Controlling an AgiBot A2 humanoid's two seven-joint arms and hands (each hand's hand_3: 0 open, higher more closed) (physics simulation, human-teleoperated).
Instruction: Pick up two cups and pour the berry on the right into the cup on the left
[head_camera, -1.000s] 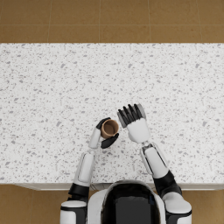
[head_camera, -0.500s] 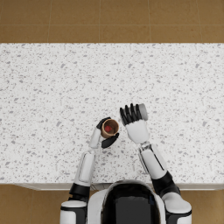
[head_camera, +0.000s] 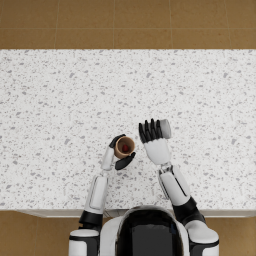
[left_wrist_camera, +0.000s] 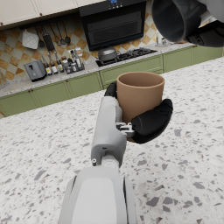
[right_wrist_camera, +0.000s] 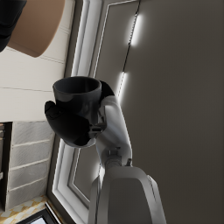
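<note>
My left hand (head_camera: 118, 156) holds a brown cup (head_camera: 124, 147) upright just above the speckled counter (head_camera: 60, 100), and a red berry (head_camera: 125, 149) lies inside it. Just to its right, my right hand (head_camera: 152, 133) grips a grey cup (head_camera: 164, 128) tipped on its side. In the left wrist view the brown cup (left_wrist_camera: 140, 94) sits in my left hand (left_wrist_camera: 151, 122), with the grey cup (left_wrist_camera: 175, 19) tilted above and beside it, mouth toward the camera. The right wrist view shows the grey cup (right_wrist_camera: 81, 100) in my right hand (right_wrist_camera: 70, 124) and the brown cup (right_wrist_camera: 37, 26) close by.
The counter's front edge (head_camera: 50, 212) lies near my body, and brown floor (head_camera: 125, 25) shows beyond its far edge. A kitchen wall with an oven (left_wrist_camera: 113, 22) and green cabinets (left_wrist_camera: 65, 87) stands behind the counter.
The red berry now shows inside the brown cup, where only the brown inside showed a second ago. My right hand with the grey cup has shifted slightly right. The left hand has stayed put.
</note>
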